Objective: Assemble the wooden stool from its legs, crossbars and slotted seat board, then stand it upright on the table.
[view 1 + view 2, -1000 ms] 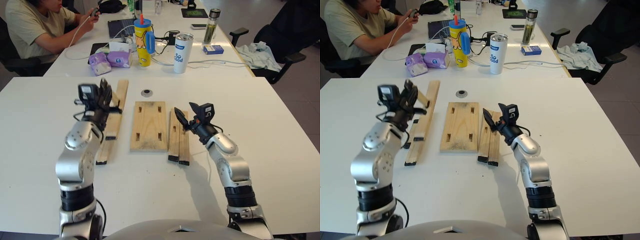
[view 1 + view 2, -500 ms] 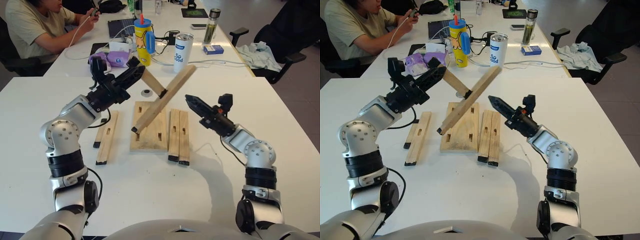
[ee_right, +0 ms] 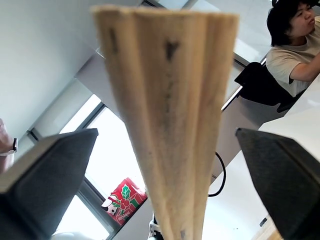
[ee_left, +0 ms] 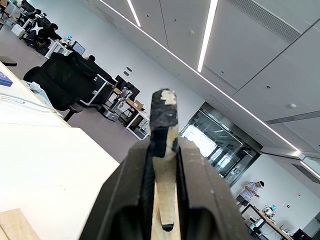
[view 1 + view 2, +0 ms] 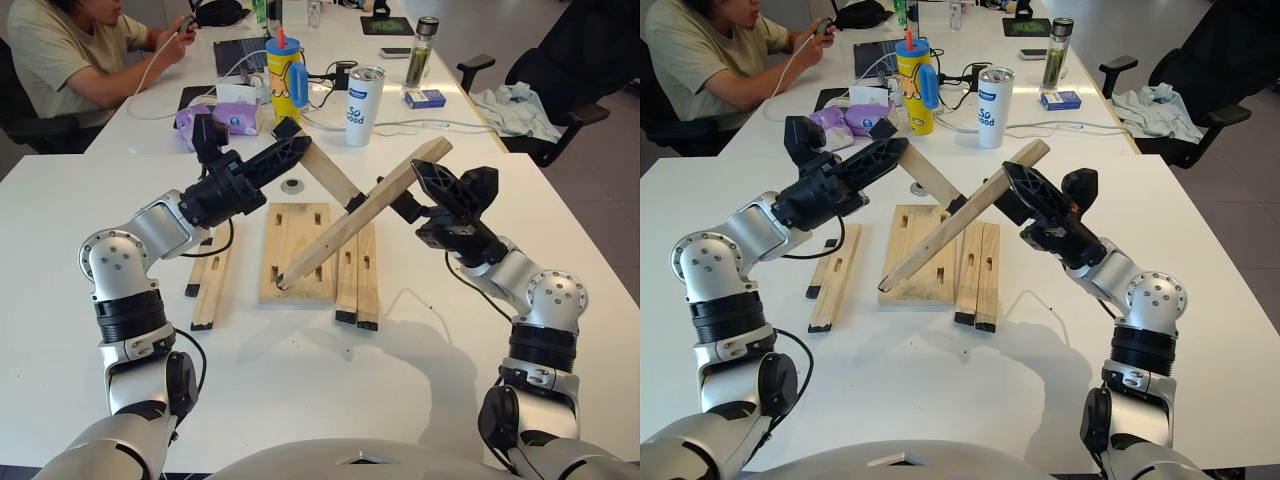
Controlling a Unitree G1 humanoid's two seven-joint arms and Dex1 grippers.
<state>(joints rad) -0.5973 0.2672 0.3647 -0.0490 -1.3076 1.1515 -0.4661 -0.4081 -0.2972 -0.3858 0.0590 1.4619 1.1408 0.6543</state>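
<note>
- Crossbar (image 5: 325, 175) is clenched in left pincer (image 5: 292, 150), joined to slanted leg (image 5: 350, 225).
- Leg's lower end is rested on seat board (image 5: 297, 222).
- Right pincer (image 5: 422, 195) is held released around leg's top.

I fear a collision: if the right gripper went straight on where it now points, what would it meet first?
Probably the tilted leg: its upper end stands between the fingers of the open right gripper, apart from both, though depth is unclear.
</note>
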